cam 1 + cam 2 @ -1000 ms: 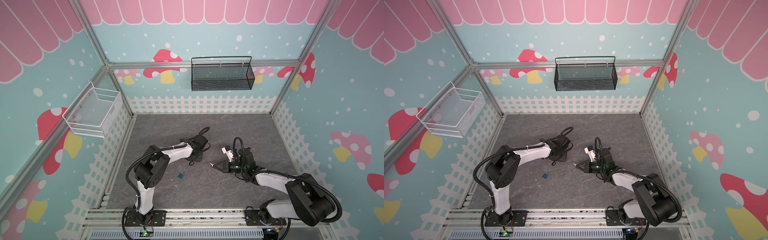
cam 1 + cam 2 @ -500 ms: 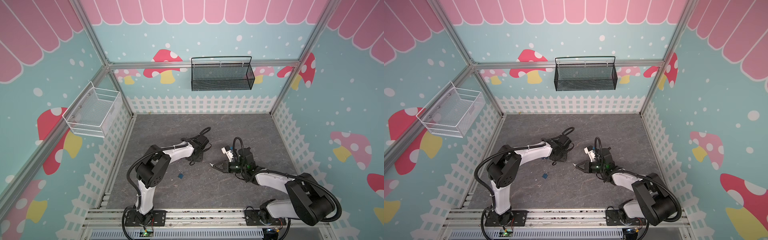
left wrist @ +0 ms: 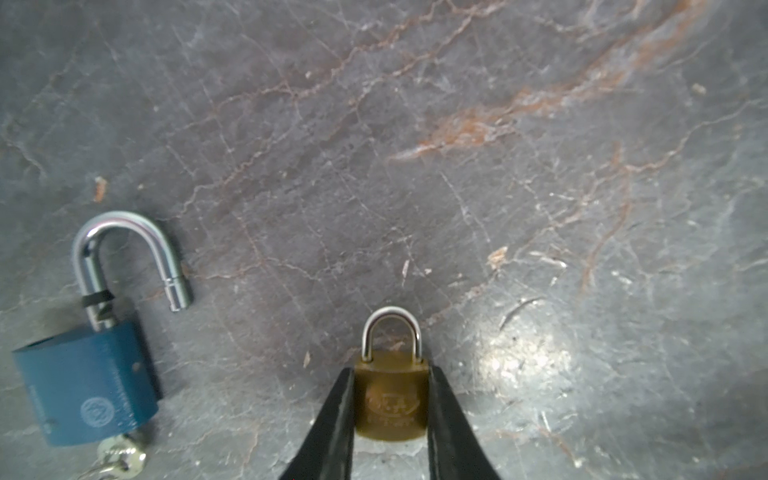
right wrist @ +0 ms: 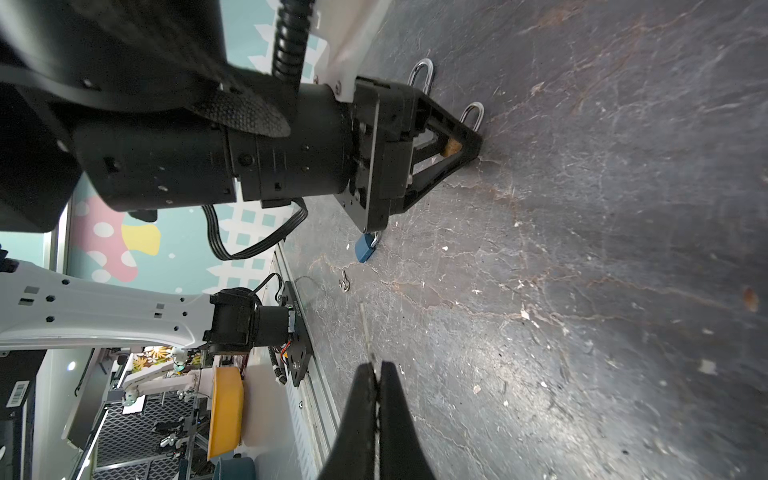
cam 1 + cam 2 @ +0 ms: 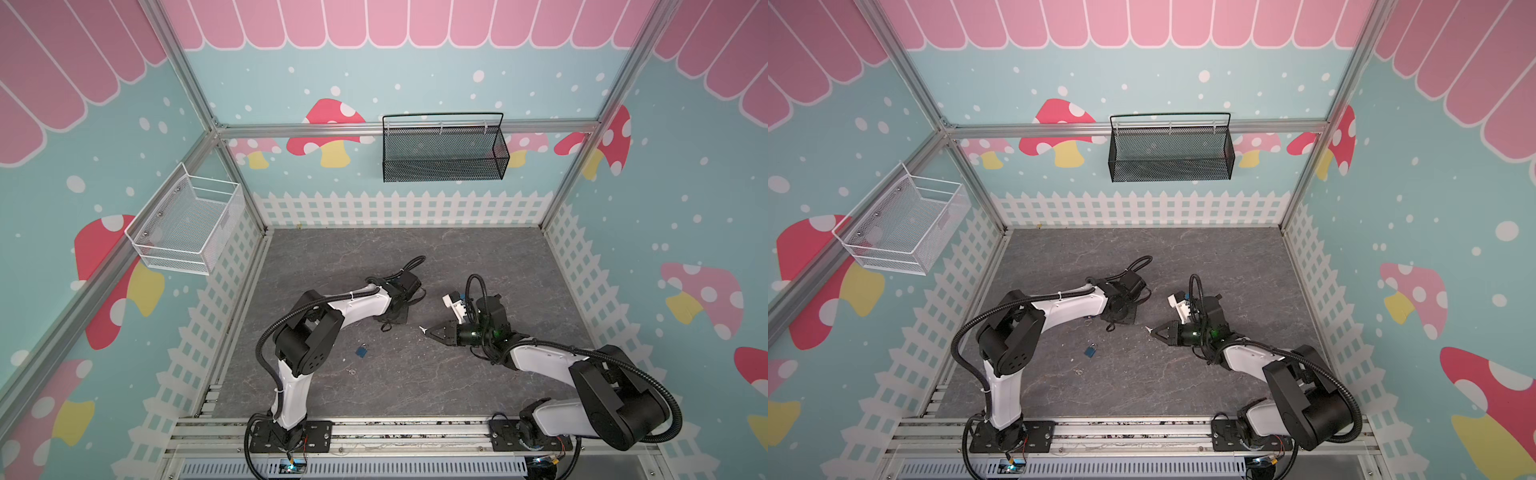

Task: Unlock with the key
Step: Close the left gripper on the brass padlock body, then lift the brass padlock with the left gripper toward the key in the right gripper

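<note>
The left jaws pinched the brass padlock [image 3: 390, 405] squarely between them; it likely needed turning keyhole-first toward the key [image 4: 365, 328] clamped in the right jaws.

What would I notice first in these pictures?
Probably the small brass padlock, pinched by the left tool on the gray floor. Close beside it lies a blue padlock with its shiny shackle swung open. Across from them, the right tool is shut on a thin silver key.
</note>
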{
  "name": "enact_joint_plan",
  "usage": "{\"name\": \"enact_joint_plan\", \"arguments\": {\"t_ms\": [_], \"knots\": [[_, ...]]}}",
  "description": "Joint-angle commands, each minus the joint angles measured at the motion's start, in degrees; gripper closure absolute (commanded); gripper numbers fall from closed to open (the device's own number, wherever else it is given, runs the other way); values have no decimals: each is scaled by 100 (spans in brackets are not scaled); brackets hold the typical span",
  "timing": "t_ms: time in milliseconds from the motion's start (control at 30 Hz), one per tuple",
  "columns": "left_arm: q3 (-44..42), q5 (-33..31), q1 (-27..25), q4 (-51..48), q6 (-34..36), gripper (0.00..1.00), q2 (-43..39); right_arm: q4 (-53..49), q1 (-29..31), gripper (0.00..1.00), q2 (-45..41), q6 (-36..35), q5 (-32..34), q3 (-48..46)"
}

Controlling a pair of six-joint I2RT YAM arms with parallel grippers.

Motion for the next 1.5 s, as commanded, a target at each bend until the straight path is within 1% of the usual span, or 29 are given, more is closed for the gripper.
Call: {"name": "enact_joint_plan", "arguments": {"t_ms": [0, 200, 333, 500, 667, 833, 933, 1033, 1167, 1233, 1300, 1400, 1467], "knots": [[-38, 45, -12, -187, -74, 78, 172, 155, 14, 100, 52, 45, -76, 54], [-59, 137, -13, -16, -181, 91, -198, 92, 15, 100, -66, 99, -55, 80], [-86, 309, -12, 187, -372, 100, -489, -160, 10, 100, -215, 40, 90, 141], [-321, 747, -12, 702, -876, 100, -1006, -638, 12, 100, -498, -7, 396, 267], [-1009, 1178, -20, 1701, -1838, 100, -1839, -1473, 23, 100, -984, -123, 954, 448], [-1583, 1258, -118, 2456, -3019, 100, -2543, -2230, 119, 100, -1357, -135, 1565, 772], [-1659, 819, -393, 2540, -3441, 100, -2974, -2665, 272, 100, -1529, -218, 2091, 1006], [-1697, 522, -536, 2605, -3802, 100, -3284, -2863, 484, 100, -1633, -248, 2582, 1199], [-2057, 133, -750, 3055, -4537, 100, -3564, -3023, 1060, 100, -1642, -147, 3501, 1449], [-2289, -70, -839, 3275, -4880, 100, -3680, -3011, 1328, 100, -1580, -58, 3816, 1521], [-2453, -332, -922, 3388, -5029, 100, -3775, -2831, 1507, 100, -1540, 96, 3945, 1475], [-2552, -477, -1007, 3397, -5154, 100, -3881, -2313, 1623, 100, -1511, 398, 3905, 1249], [-2572, -599, -1095, 3367, -5244, 100, -3895, -2184, 1740, 100, -1434, 488, 4037, 1251]]}}
